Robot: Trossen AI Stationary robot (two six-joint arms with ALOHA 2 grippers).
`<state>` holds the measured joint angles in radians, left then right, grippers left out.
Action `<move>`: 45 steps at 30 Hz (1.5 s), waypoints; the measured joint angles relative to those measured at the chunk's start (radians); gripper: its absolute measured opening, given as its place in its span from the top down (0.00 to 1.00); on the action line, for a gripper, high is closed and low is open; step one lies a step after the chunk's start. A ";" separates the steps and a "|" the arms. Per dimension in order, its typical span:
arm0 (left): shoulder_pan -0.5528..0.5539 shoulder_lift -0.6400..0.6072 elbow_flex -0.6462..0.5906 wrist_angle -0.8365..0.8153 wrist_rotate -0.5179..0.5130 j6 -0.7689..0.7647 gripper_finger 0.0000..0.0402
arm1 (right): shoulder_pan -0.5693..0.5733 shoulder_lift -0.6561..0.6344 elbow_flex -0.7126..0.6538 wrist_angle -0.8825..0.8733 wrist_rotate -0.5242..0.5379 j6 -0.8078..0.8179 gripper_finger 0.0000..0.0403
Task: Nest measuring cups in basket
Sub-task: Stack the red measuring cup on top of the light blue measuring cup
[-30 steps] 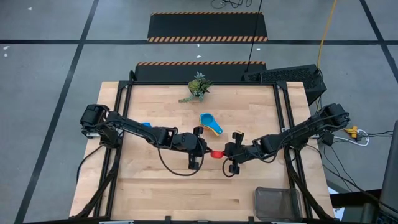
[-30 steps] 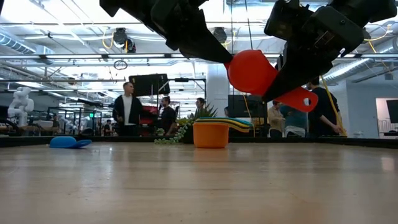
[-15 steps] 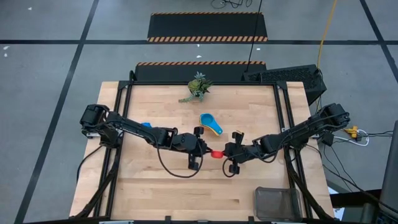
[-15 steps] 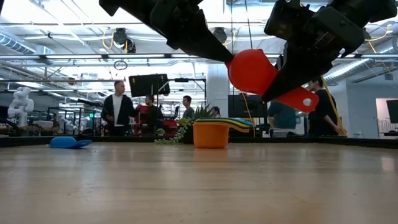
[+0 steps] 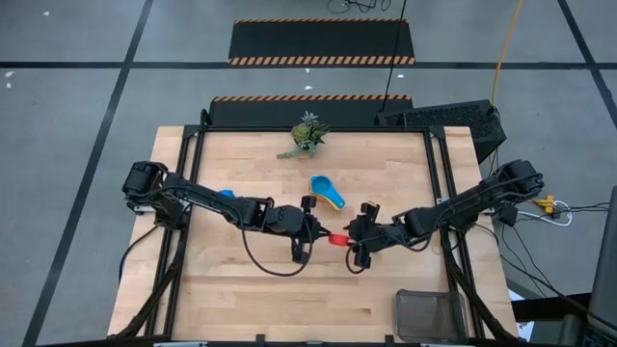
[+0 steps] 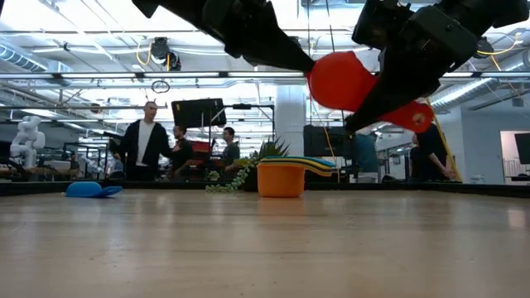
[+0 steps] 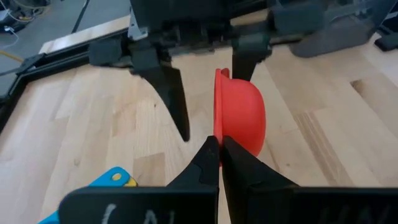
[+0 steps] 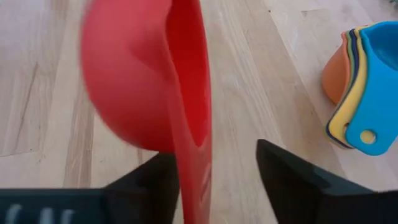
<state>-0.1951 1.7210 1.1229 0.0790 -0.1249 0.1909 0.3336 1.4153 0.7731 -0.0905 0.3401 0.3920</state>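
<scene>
A red measuring cup (image 6: 344, 79) hangs in the air over the table's middle, between my two grippers. My left gripper (image 7: 219, 155) is shut on it. My right gripper (image 8: 217, 163) is open, its fingers standing on either side of the cup's flat handle (image 8: 189, 149). A stack of nested cups (image 5: 326, 191), orange outermost and light blue on top, stands on its base farther back. A dark blue cup (image 5: 226, 193) lies on the table to the left. The dark wire basket (image 5: 432, 313) sits at the near right corner. My left gripper pinches the rim of the red cup's bowl (image 7: 217, 142) between its two fingertips, on the side away from the handle. The fingers come slanting downward from the table's left. The cup is lifted clear, on edge, its bowl bulging toward the near edge. My right gripper: whether a finger (image 8: 155, 177) touches the handle cannot be told.
A small green plant sprig (image 5: 307, 135) lies near the far edge. Bare wood stretches across the near half of the table (image 5: 280, 299). People stand in the room beyond the far edge.
My right gripper has opened and let go of the red cup's handle. The cup, staying in my shut left gripper, has risen a little, its handle end lifting.
</scene>
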 joint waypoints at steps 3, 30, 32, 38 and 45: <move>-0.007 -0.008 0.000 -0.004 -0.007 0.010 1.00 | 0.000 -0.015 0.000 -0.010 0.001 -0.001 0.42; -0.013 -0.605 -0.627 0.486 -0.272 -0.015 1.00 | -0.019 -0.178 -0.001 0.121 0.266 -0.225 0.31; -0.013 -0.620 -0.670 0.579 -0.272 0.009 1.00 | -0.018 -0.171 -0.001 0.203 0.286 -0.296 0.31; -0.017 -0.624 -0.727 0.726 -0.270 0.067 1.00 | -0.019 -0.144 -0.001 0.491 0.293 -0.515 0.31; -0.042 -0.624 -0.729 0.785 -0.268 0.123 1.00 | -0.025 -0.102 -0.001 0.700 0.347 -0.726 0.31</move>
<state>-0.2372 1.0969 0.3939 0.8636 -0.3931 0.3134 0.3082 1.3138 0.7723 0.6096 0.6872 -0.3344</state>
